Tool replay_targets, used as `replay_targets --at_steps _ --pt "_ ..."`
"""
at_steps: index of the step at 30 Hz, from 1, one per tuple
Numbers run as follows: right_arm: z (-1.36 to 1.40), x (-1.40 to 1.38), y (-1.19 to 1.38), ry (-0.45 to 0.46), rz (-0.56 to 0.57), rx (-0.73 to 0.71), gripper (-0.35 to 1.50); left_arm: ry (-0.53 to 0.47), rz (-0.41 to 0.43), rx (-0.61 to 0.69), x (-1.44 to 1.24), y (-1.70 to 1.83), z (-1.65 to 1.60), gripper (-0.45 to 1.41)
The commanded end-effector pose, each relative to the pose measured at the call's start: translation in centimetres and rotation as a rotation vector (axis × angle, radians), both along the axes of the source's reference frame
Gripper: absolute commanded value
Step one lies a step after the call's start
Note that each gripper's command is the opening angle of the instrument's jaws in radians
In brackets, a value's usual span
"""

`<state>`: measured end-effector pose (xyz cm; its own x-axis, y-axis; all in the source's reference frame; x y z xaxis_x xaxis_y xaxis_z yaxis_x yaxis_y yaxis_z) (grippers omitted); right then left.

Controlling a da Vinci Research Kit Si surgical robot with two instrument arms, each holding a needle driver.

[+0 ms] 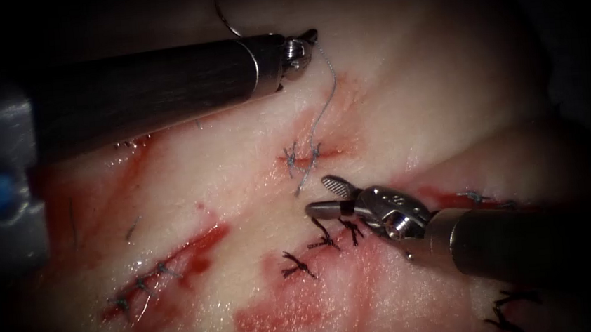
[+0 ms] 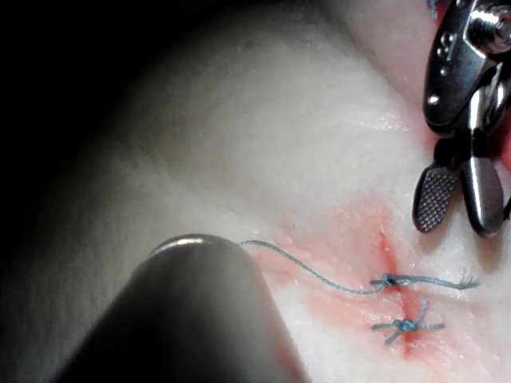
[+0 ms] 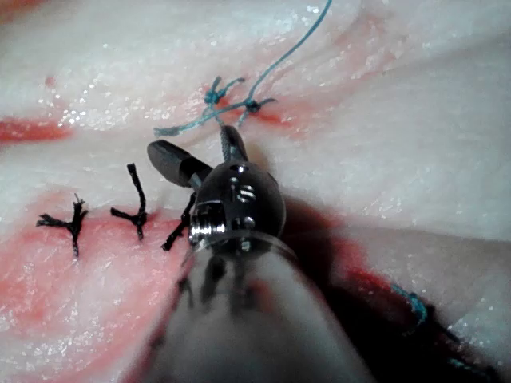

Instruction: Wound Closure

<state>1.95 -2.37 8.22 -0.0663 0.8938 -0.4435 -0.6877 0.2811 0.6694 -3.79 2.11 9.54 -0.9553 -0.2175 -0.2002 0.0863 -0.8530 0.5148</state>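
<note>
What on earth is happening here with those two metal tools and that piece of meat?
It is suturing practice on pork belly. The left arm's tool holds the thread, which runs down to a knotted stitch on a small cut in the tissue. A thin curved wire, perhaps the needle, arcs up beside that tool, clear of the tissue. The right arm's tool hovers just below the stitch with its jaws open, holding nothing. Several finished dark stitches lie nearby.

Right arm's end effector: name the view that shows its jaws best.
The left wrist view: the right arm's end effector faces the camera, jaws apart, one ridged inner face plain, nothing between them. The endoscope view shows them open from the side, near the blue thread. The right wrist view looks from behind.
</note>
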Motion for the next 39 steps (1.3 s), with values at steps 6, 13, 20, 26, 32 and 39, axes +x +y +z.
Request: replay_targets --at_steps 6,13,20,26,32,39 --pt "0.05 -0.07 0.23 -0.015 0.044 0.012 0.94 0.002 -0.015 -0.02 0.01 0.04 -0.18 -0.45" --pt "0.21 -0.02 0.45 -0.003 0.064 0.005 1.09 0.02 -0.026 -0.028 0.08 -0.07 -0.4 -0.45" --pt "0.35 0.06 0.63 0.011 0.085 -0.008 1.3 0.036 -0.038 -0.031 0.15 -0.16 -0.61 -0.45" --pt "0.47 0.14 0.69 0.038 0.058 -0.015 1.31 0.033 -0.049 -0.046 0.19 -0.15 -0.75 -0.45" --pt "0.63 0.25 0.73 0.044 -0.076 -0.139 1.25 0.03 -0.054 -0.055 0.19 -0.15 -0.84 -0.45" --pt "0.77 0.38 0.74 0.034 -0.166 -0.225 1.35 0.033 -0.06 -0.058 0.17 -0.2 -0.9 -0.45"
